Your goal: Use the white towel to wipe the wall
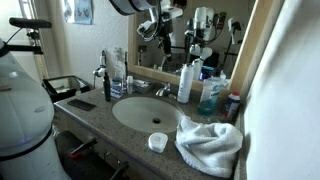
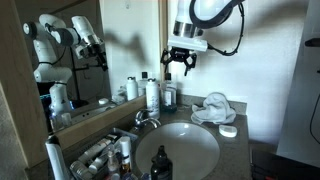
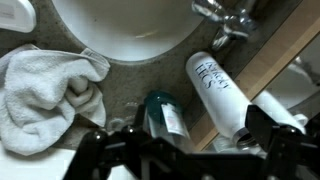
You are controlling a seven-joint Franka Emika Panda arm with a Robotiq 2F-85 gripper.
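Note:
The white towel [image 1: 210, 145] lies crumpled on the granite counter beside the sink, close to the side wall [image 1: 285, 90]. It also shows in an exterior view [image 2: 213, 108] and at the left of the wrist view [image 3: 45, 95]. My gripper [image 2: 182, 62] hangs high above the counter's back edge, over the bottles, near the mirror; it also shows at the top of an exterior view [image 1: 160, 30]. In the wrist view its fingers [image 3: 180, 150] are spread wide and hold nothing. It is well apart from the towel.
A round sink [image 1: 145, 112] with a faucet [image 2: 147, 120] fills the counter's middle. A white bottle [image 3: 220, 90] and a teal bottle [image 3: 165, 115] stand under the gripper. A small white dish [image 1: 157, 142] sits near the front edge. Toiletries crowd the far end [image 1: 115, 80].

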